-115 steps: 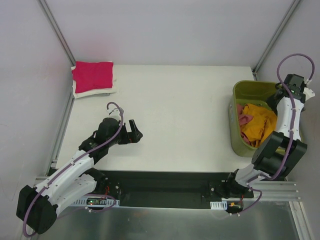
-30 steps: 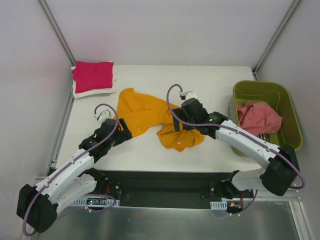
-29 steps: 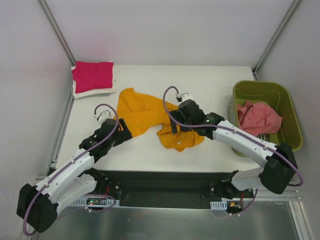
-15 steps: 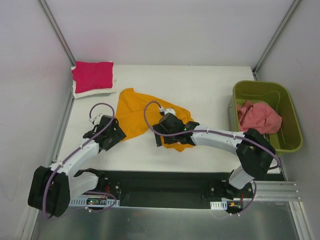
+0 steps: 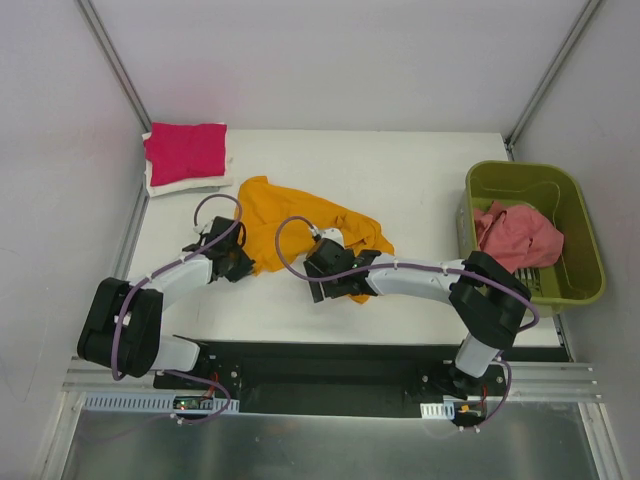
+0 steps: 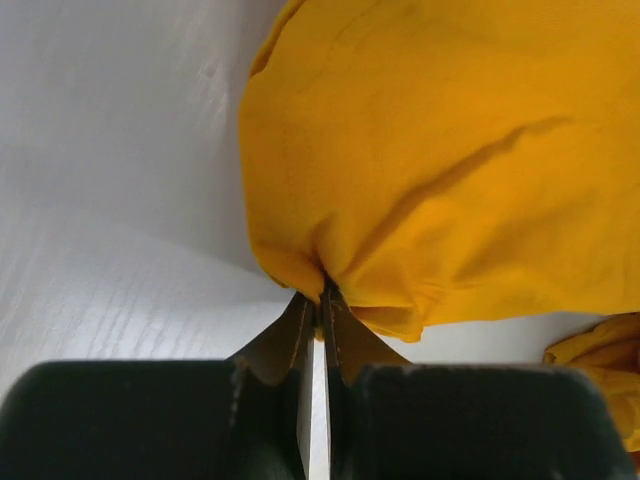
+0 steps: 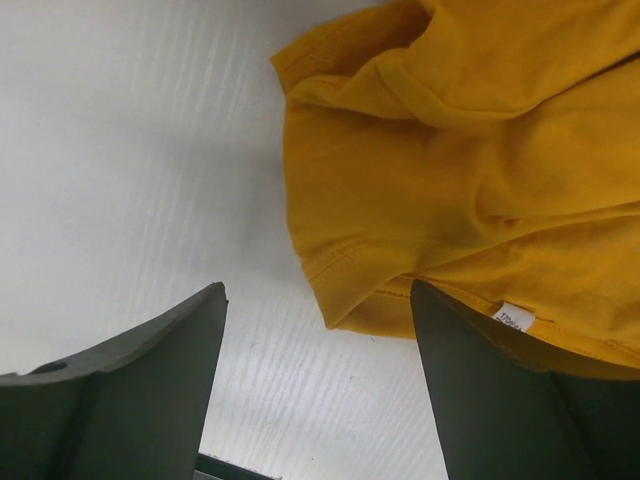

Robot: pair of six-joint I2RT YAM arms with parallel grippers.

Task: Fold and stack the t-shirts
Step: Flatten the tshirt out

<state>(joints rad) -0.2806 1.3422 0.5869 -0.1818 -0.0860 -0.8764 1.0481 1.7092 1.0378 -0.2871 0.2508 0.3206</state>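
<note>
A crumpled yellow t-shirt (image 5: 300, 215) lies on the white table, left of centre. My left gripper (image 5: 244, 264) is at its left near edge and is shut on a pinch of the yellow t-shirt (image 6: 420, 180); the fabric bunches at the gripper (image 6: 322, 295). My right gripper (image 5: 326, 284) is low over the shirt's near right corner. In the right wrist view this gripper (image 7: 318, 290) stands open, with the hem corner of the yellow t-shirt (image 7: 350, 300) between its fingers and the right finger against the cloth by a white label.
A folded magenta shirt (image 5: 186, 150) lies on a folded white one (image 5: 158, 184) at the table's far left corner. A green bin (image 5: 520, 170) at the right holds a pink shirt (image 5: 515, 235). Bare table (image 5: 400, 170) lies behind the yellow shirt.
My left gripper has closed on the shirt's left edge. The right gripper has moved left and nearer along the shirt to its near corner, and its jaws are about as open as before.
</note>
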